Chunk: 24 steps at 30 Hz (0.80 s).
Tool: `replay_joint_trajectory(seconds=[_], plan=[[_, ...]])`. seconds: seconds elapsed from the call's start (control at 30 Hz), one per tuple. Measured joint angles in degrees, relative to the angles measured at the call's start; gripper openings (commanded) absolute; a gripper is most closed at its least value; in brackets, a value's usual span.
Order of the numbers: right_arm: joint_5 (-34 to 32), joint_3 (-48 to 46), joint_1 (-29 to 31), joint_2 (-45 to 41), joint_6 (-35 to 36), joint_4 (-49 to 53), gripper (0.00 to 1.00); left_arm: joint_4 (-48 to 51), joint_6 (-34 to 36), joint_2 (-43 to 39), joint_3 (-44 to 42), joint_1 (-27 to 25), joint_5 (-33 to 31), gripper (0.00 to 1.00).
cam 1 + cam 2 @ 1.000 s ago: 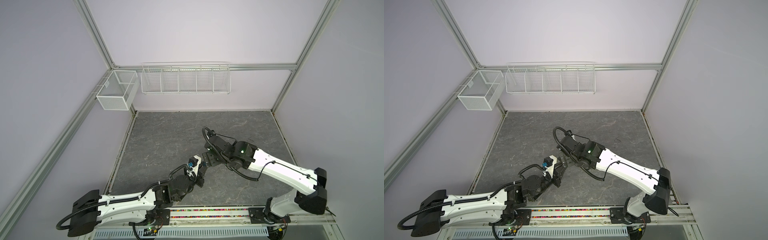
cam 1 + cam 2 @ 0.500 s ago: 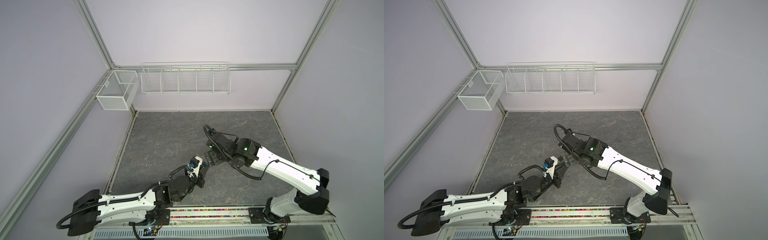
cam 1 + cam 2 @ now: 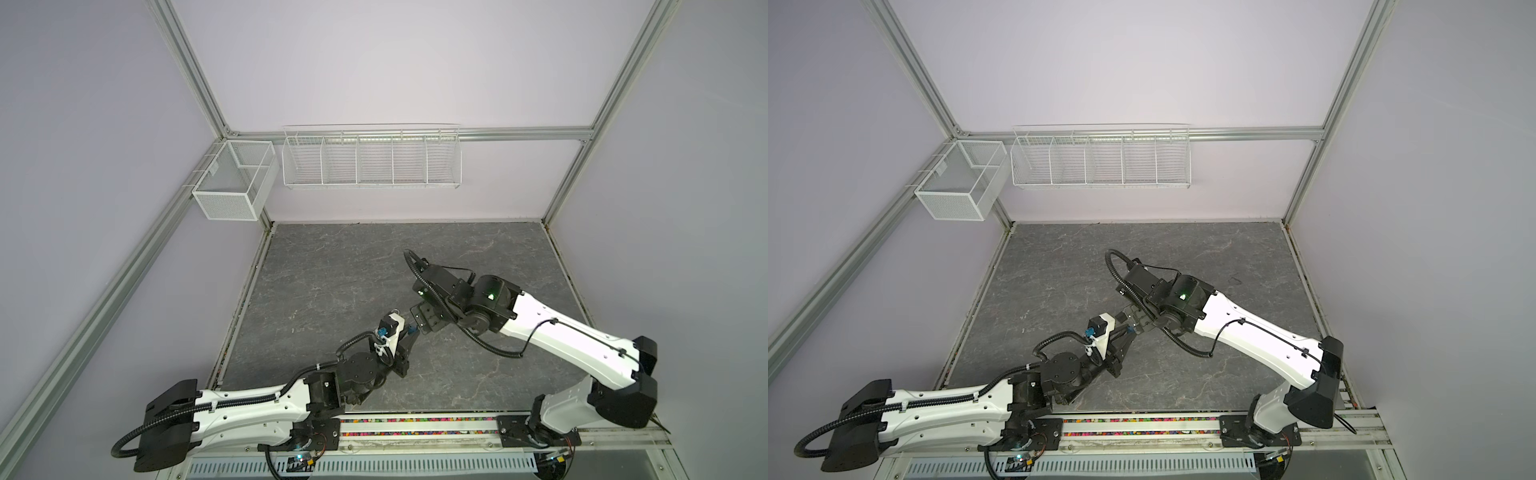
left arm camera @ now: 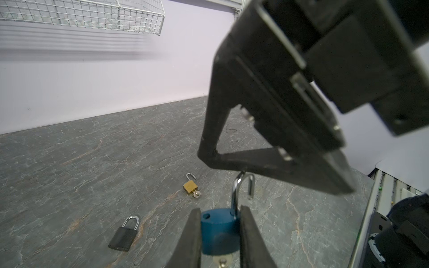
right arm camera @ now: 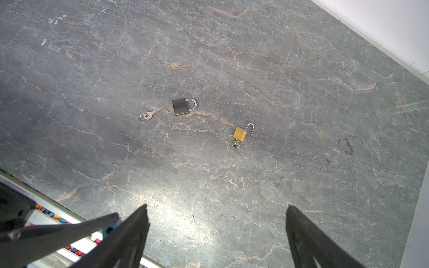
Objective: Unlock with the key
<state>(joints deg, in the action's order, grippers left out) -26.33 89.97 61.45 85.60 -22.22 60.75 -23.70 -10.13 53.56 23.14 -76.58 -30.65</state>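
Left gripper (image 3: 406, 341) reaches in from near left, jaws clenched on the blue padlock (image 4: 219, 232), one finger on each narrow side of the body. The lock is held in the air over the near middle of the counter (image 3: 332, 270), seen in both top views as a small blue spot (image 3: 1131, 330) at the finger ends. Its shackle (image 4: 239, 185) is popped open: one leg sits in the body, the other hangs free. The key (image 4: 222, 258) sticks in the keyhole end of the blue padlock, only partly in frame.

Right gripper (image 5: 217, 206) comes from near right, jaws released and spread wide, holding nothing. It sits just beside the blue padlock on the shackle side (image 3: 426, 320). In the left wrist view one of its fingers crosses right over the top of the shackle; cannot tell if they touch.

A black padlock (image 5: 180, 106) lies flat on the counter with its shackle closed. A loose key (image 5: 149, 114) on a small ring lies just beside it, tip toward the lock body, not touching. A brass padlock (image 5: 239, 134) lies flat, apart from the black one, shackle open, with its own key (image 5: 236, 145) in the keyhole.

On the far wall hang a white wire rack (image 3: 370, 158) with dividers and a white mesh basket (image 3: 232, 183) at the far left corner.
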Motion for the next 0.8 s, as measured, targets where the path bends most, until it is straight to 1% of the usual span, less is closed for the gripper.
replay_joint_trajectory(seconds=[0.47, 0.57, 0.63, 0.8], plan=[[2.34, -4.55, -0.13, -6.54, 0.0, -0.2, 0.94, -0.5, -0.04, 0.7, -0.07, 0.0, -1.05, 0.0], [4.24, -6.14, -0.24, -8.48, 0.02, -1.6, 0.95, -0.5, -0.09, 1.14, -0.07, 0.0, -1.05, 0.0], [5.44, -7.34, -0.28, -10.1, 0.0, -2.25, 0.95, -0.66, -0.24, 1.55, -0.07, 0.0, -1.03, 0.0], [5.66, -8.28, -1.09, -12.59, -0.04, -2.36, 0.96, -1.18, -1.18, 3.56, 0.17, 0.0, -0.83, 0.0]])
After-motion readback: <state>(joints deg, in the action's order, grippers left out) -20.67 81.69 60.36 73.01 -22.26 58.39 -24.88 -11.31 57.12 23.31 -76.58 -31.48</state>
